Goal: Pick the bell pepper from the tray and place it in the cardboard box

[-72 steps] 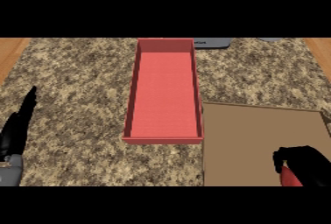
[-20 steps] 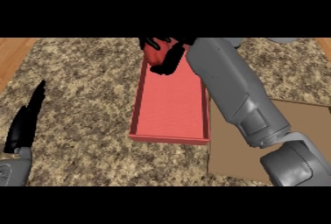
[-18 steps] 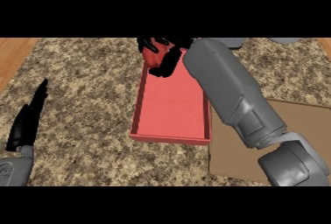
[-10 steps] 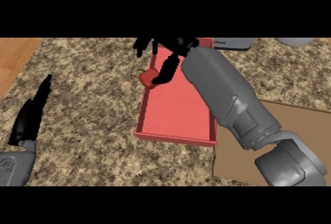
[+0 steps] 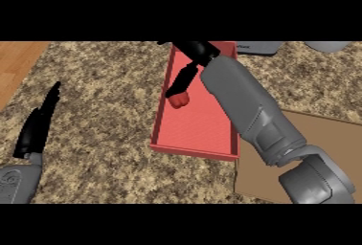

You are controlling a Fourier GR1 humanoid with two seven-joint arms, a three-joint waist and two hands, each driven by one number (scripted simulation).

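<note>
Bell pepper [image 5: 178, 99] inside red cardboard box, pinched at right robot hand [image 5: 191, 62] fingertips, forearm stretched over box, left robot hand [image 5: 39, 124] straight-fingered, resting at table [image 5: 106, 95] edge.

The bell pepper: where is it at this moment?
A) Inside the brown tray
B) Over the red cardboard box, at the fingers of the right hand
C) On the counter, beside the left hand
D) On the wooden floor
B: the bell pepper shows against the red cardboard box, at the fingertips of the right hand, while the brown tray holds nothing visible and the left hand rests open far off.
</note>
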